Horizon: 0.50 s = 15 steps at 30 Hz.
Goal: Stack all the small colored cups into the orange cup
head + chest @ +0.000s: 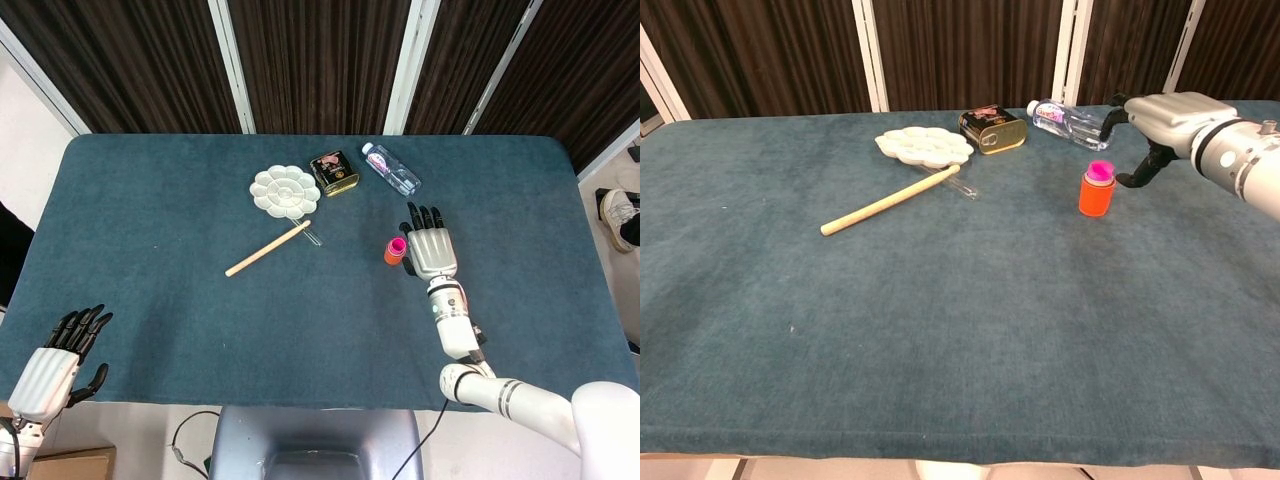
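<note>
A pink cup (1099, 171) sits nested in the orange cup (1095, 198) on the blue table (940, 300). The right hand (1155, 115) hovers just beside it, fingers spread and holding nothing. The left hand (55, 365) hovers open at the table's near edge.

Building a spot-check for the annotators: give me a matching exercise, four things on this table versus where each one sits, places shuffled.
Things:
1. pink plastic cup
2. white flower-shaped paint palette
3. clear plastic water bottle
4. long wooden stick

Places:
A. lying on its side at the far edge, beyond the right hand
B. nested in the top of the orange cup
C. lying diagonally, near side of the palette
D. flat on the cloth, left of the dark gold-edged tin

Pairs: 1-B, 2-D, 3-A, 4-C
</note>
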Each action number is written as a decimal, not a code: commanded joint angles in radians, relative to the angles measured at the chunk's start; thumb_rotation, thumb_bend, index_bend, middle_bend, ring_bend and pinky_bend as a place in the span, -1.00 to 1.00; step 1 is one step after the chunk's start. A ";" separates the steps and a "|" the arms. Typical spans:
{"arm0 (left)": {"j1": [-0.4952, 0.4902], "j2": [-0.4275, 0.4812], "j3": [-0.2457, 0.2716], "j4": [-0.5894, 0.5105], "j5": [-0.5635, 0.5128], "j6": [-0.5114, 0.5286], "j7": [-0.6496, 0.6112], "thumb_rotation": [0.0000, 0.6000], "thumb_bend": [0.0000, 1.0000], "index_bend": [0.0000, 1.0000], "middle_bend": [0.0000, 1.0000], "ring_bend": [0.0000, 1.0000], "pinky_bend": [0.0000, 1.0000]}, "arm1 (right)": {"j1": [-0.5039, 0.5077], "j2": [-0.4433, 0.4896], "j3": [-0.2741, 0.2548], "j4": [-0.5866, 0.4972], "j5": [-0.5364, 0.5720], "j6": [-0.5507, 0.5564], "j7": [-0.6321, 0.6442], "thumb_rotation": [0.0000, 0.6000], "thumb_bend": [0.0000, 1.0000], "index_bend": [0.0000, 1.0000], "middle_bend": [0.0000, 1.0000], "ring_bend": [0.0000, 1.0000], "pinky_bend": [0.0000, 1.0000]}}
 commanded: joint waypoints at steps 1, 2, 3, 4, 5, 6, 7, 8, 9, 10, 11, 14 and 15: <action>0.001 0.001 0.000 0.000 0.002 0.003 -0.001 1.00 -0.08 -1.00 -1.00 -1.00 -0.84 | -0.019 0.041 -0.006 -0.060 -0.019 0.013 0.025 1.00 -0.09 -1.00 -1.00 -1.00 -1.00; 0.002 0.001 0.000 0.000 0.002 0.004 -0.001 1.00 -0.08 -1.00 -1.00 -1.00 -0.84 | -0.029 0.058 -0.012 -0.087 -0.037 0.024 0.038 1.00 -0.11 -1.00 -1.00 -1.00 -1.00; 0.002 0.001 0.000 0.001 0.002 0.006 -0.002 1.00 -0.08 -1.00 -1.00 -1.00 -0.84 | -0.049 0.089 -0.024 -0.135 -0.069 0.047 0.058 1.00 -0.14 -1.00 -1.00 -1.00 -1.00; 0.003 0.002 0.000 0.000 0.003 0.008 -0.003 1.00 -0.08 -1.00 -1.00 -1.00 -0.84 | -0.069 0.116 -0.037 -0.178 -0.102 0.073 0.075 1.00 -0.16 -1.00 -1.00 -1.00 -1.00; 0.003 0.002 0.000 0.000 0.003 0.010 -0.004 1.00 -0.08 -1.00 -1.00 -1.00 -0.84 | -0.104 0.157 -0.064 -0.242 -0.159 0.117 0.099 1.00 -0.17 -1.00 -1.00 -1.00 -1.00; 0.005 0.003 0.000 0.000 0.003 0.012 -0.004 1.00 -0.08 -1.00 -1.00 -1.00 -0.84 | -0.135 0.192 -0.092 -0.293 -0.207 0.155 0.115 1.00 -0.18 -1.00 -1.00 -1.00 -1.00; 0.006 0.003 0.000 0.000 0.004 0.015 -0.005 1.00 -0.08 -1.00 -1.00 -1.00 -0.84 | -0.170 0.229 -0.124 -0.345 -0.254 0.195 0.129 1.00 -0.18 -1.00 -1.00 -1.00 -1.00; 0.007 0.003 -0.002 0.000 0.004 0.018 -0.006 1.00 -0.08 -1.00 -1.00 -1.00 -0.84 | -0.220 0.281 -0.175 -0.411 -0.314 0.246 0.141 1.00 -0.18 -1.00 -1.00 -1.00 -1.00; 0.008 0.003 -0.002 0.000 0.004 0.021 -0.006 1.00 -0.08 -1.00 -1.00 -1.00 -0.84 | -0.259 0.320 -0.215 -0.454 -0.357 0.285 0.146 1.00 -0.18 -1.00 -1.00 -1.00 -1.00; 0.009 0.003 -0.003 0.001 0.004 0.023 -0.006 1.00 -0.08 -1.00 -1.00 -1.00 -0.85 | -0.298 0.353 -0.255 -0.486 -0.397 0.326 0.148 1.00 -0.18 -1.00 -1.00 -1.00 -1.00; 0.010 0.003 -0.003 0.000 0.005 0.025 -0.006 1.00 -0.08 -1.00 -1.00 -1.00 -0.85 | -0.336 0.381 -0.295 -0.505 -0.436 0.365 0.149 1.00 -0.18 -1.00 -1.00 -1.00 -1.00; 0.012 0.002 -0.002 -0.001 0.008 0.030 -0.001 1.00 -0.08 -1.00 -1.00 -1.00 -0.85 | -0.457 0.427 -0.396 -0.493 -0.539 0.496 0.177 1.00 -0.18 -1.00 -1.00 -1.00 -1.00; 0.013 0.001 -0.001 -0.002 0.011 0.031 0.002 1.00 -0.08 -1.00 -1.00 -1.00 -0.85 | -0.488 0.431 -0.415 -0.474 -0.557 0.526 0.198 1.00 -0.18 -1.00 -1.00 -1.00 -1.00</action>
